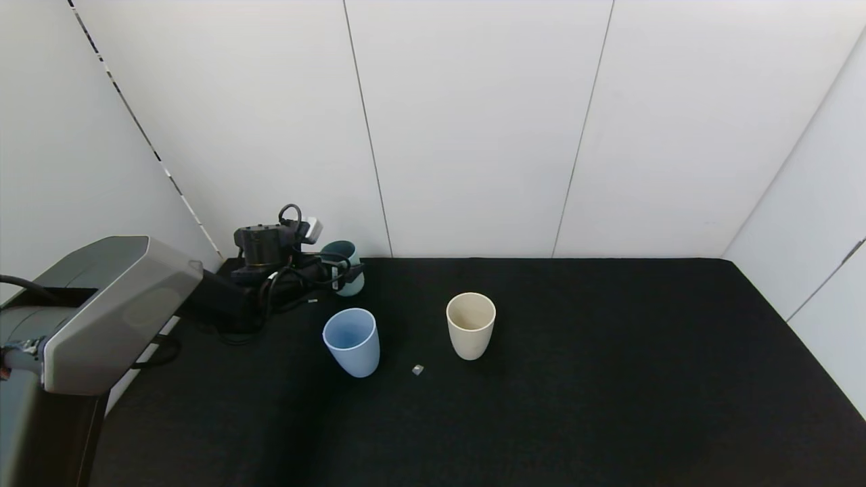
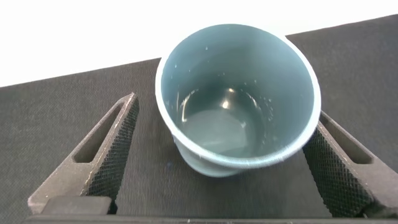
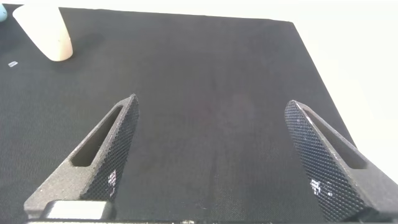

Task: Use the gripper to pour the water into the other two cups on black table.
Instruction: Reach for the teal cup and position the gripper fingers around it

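The left gripper (image 2: 221,162) reaches low over the black worktop (image 1: 609,379), its fingers wide around the teal cup (image 2: 239,93); one finger perhaps touches it. The light blue cup (image 1: 352,340) and cream cup (image 1: 471,323) stand nearby. The right gripper (image 3: 217,155) hovers spread wide.

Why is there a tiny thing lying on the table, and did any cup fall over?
No cup fell: the teal cup, light blue cup and cream cup stand upright. Only a tiny grey scrap lies loose on the black table between them.
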Available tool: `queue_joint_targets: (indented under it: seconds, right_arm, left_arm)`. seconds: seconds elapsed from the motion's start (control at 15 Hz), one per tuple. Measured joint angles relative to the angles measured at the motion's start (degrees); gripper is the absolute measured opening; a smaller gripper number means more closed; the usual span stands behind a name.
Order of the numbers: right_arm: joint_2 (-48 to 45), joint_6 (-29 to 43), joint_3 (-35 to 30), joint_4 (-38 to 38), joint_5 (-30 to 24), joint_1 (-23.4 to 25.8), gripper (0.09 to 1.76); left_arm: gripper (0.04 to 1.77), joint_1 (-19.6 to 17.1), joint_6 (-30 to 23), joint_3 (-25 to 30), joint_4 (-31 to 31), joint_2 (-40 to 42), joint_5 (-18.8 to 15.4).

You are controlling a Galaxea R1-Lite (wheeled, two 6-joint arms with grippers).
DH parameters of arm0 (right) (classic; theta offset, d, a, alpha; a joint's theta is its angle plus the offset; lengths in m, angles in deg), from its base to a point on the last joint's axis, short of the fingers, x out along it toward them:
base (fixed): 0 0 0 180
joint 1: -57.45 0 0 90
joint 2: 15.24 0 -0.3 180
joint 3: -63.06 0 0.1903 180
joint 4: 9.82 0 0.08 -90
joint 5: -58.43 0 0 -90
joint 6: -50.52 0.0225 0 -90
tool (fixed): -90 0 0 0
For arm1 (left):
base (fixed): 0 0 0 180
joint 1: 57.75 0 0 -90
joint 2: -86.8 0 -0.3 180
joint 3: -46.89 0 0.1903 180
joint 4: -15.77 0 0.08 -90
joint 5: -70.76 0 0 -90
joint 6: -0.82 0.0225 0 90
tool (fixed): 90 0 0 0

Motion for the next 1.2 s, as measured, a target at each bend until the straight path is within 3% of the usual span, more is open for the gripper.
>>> queue_joint_targets:
  seconds: [0.73,0.8,0.93,1.2]
  right_arm:
    - [0.0,0.0,0.0,0.0,0.0,0.0,1.71]
    - [0.0,0.0,0.0,0.0,0.0,0.0,1.71]
    - [0.0,0.0,0.0,0.0,0.0,0.0,1.71]
    - [0.0,0.0,0.0,0.0,0.0,0.0,1.71]
  left_arm:
    - [1.72,-0.5,-0.1,-4.0,0.0,-3.0,0.1]
    - [1.62,-0.5,-0.1,-4.0,0.2,-3.0,0.0]
    - [1.28,-0.5,-0.2,-4.1,0.6,-3.1,0.2]
    - [1.18,-0.6,-0.2,-4.0,0.6,-3.1,0.2]
